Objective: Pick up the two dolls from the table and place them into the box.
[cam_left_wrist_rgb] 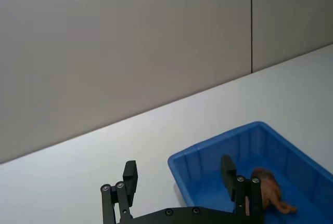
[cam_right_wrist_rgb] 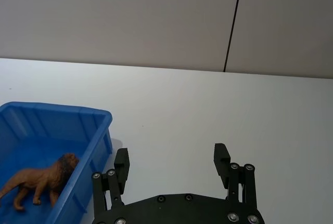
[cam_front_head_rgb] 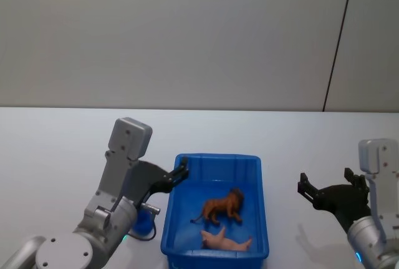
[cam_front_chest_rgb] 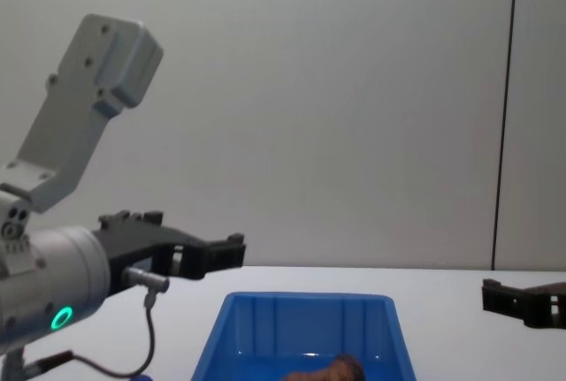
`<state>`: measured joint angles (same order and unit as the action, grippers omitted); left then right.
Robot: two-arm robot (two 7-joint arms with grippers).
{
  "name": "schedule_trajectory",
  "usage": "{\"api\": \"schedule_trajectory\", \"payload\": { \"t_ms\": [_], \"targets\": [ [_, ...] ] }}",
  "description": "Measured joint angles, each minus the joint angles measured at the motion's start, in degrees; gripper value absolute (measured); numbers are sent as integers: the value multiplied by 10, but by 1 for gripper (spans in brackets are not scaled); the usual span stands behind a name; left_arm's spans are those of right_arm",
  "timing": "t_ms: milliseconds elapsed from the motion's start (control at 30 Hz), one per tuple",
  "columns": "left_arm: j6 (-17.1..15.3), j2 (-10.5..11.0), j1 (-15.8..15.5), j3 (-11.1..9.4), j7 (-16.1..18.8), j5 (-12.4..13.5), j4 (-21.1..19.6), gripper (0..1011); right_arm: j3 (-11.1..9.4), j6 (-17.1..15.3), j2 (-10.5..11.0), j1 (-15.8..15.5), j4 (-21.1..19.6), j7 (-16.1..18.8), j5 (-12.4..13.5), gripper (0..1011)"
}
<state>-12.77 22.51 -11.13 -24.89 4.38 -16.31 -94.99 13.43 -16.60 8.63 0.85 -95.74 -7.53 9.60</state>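
Head view first: where do the two dolls lie?
— Both are inside the box (cam_front_head_rgb: 215, 156), mid-table (cam_front_head_rgb: 62, 156). The brown doll (cam_front_head_rgb: 223, 207) appears to stand near the middle of the floor. The pink doll (cam_front_head_rgb: 222, 239) lies on its side at the near wall, just beside it.
— And the arms?
— The left gripper (cam_front_head_rgb: 179, 174) hangs at the box's far left corner, jaws spread wide and holding nothing. The right gripper (cam_front_head_rgb: 327, 186) hovers over bare table, well to the right of the box, and is also wide and empty.
— So what is left to do?
— By my reckoning the placing is done, and only a clean withdrawal is owed. The left arm is the one to watch. Its fingertips sit close to the rim, so I would lift it first, jaws apart, then draw it leftward, lest it catch the wall and jolt the box. A small blue thing (cam_front_head_rgb: 142, 221) sits on the table just left of the box, half hidden by that arm. I cannot tell what it is, but the arm should pass above it.
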Motion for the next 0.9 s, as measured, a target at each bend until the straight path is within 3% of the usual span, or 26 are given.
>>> {"api": "schedule_trajectory", "payload": {
  "t_ms": [900],
  "targets": [
    [-72, 13, 25, 19, 34, -39, 9, 1001, -2, 0, 2, -2, -2, -4, 1, 1001]
  ]
}}
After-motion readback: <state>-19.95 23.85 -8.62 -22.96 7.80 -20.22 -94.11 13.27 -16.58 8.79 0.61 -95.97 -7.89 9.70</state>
